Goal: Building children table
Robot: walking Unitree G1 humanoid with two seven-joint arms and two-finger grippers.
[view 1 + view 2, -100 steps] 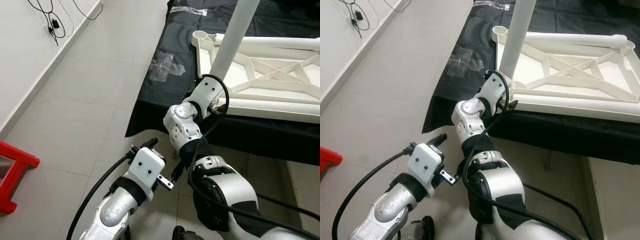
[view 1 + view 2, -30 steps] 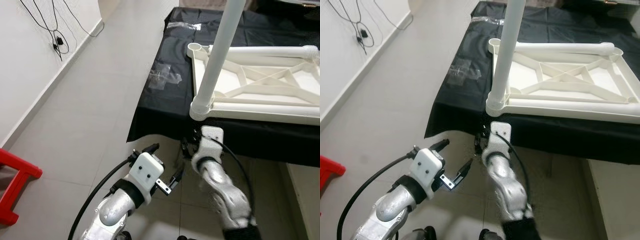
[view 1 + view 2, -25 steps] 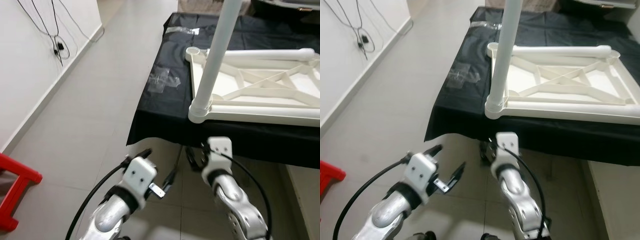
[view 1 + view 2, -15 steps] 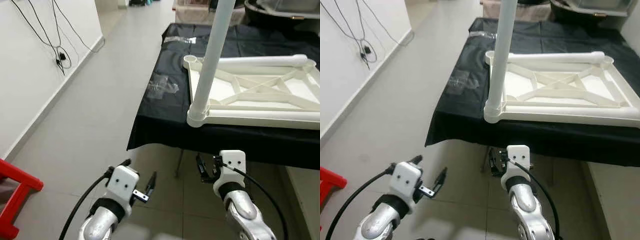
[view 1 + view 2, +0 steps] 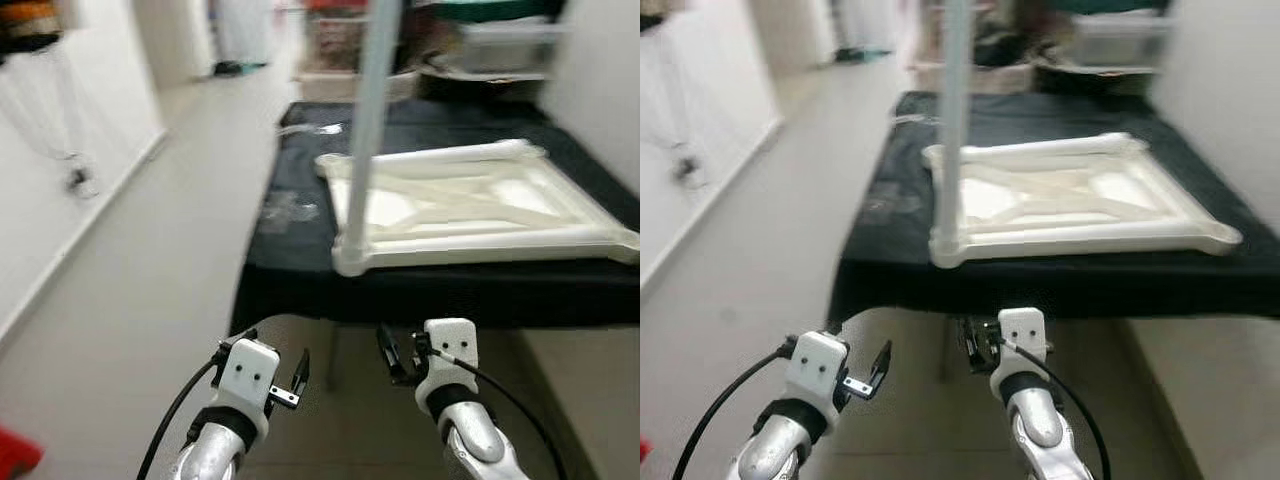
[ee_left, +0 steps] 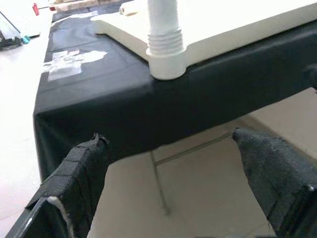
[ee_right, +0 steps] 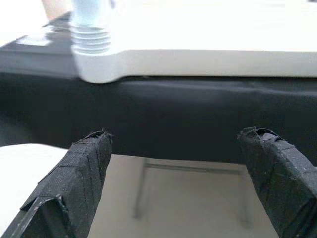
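Both claws, left claw & right claw, hung wide, empty, below my surface. White tabletop lay inverted w/ one leg upright.

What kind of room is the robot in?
Probably a home hallway or spare room used as a workspace. A tiled floor runs beside a black-covered bench holding an upside-down white children's table with one leg screwed in; storage boxes sit behind.

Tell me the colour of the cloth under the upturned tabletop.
Black. The cloth shows best in the left wrist view, under the white tabletop.
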